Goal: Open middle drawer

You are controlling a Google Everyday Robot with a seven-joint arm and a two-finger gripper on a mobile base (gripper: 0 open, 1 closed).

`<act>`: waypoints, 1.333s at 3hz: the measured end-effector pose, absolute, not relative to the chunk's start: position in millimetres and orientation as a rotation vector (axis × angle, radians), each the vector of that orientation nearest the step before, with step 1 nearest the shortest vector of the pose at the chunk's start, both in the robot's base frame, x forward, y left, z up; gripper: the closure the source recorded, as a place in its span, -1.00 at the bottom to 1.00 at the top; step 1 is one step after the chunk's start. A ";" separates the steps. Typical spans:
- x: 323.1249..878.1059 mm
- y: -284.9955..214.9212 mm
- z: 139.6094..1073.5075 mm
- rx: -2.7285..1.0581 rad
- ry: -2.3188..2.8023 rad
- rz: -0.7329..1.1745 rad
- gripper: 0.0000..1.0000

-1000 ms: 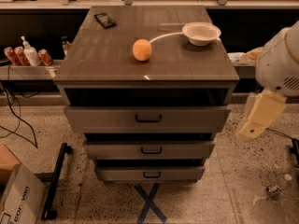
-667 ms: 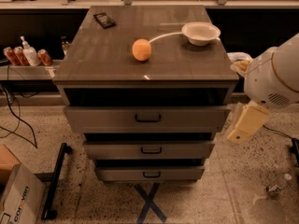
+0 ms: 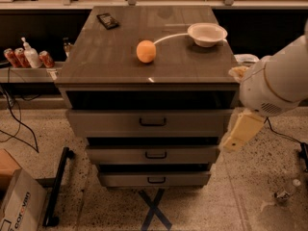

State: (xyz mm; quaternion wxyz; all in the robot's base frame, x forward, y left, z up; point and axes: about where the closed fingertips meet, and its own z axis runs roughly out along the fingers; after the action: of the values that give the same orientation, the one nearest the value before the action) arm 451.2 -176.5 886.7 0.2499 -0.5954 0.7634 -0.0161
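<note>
- I judge my claw (image 3: 242, 133) staged beside the cabinet (image 3: 192, 66) for approach; open or closed, I cannot tell
- Middle drawer (image 3: 115, 155) lies shut to its left, handle (image 3: 155, 155) untouched

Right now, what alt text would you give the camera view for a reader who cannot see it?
The robot's gripper hangs off the right side of the cabinet, appearing about level with the top drawer, touching nothing. The middle drawer looks shut, its black handle free. An orange and a white bowl sit on top.
</note>
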 end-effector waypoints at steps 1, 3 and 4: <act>459.1 -161.8 862.2 -1.633 2.046 -0.096 -1.00; 453.5 -155.0 806.6 -1.595 2.071 -0.041 -1.00; 446.0 -153.1 777.8 -1.573 2.103 0.029 -1.00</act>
State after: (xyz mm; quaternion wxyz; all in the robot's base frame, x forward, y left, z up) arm 446.0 -153.1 777.8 0.2546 -0.5791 0.7744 0.0107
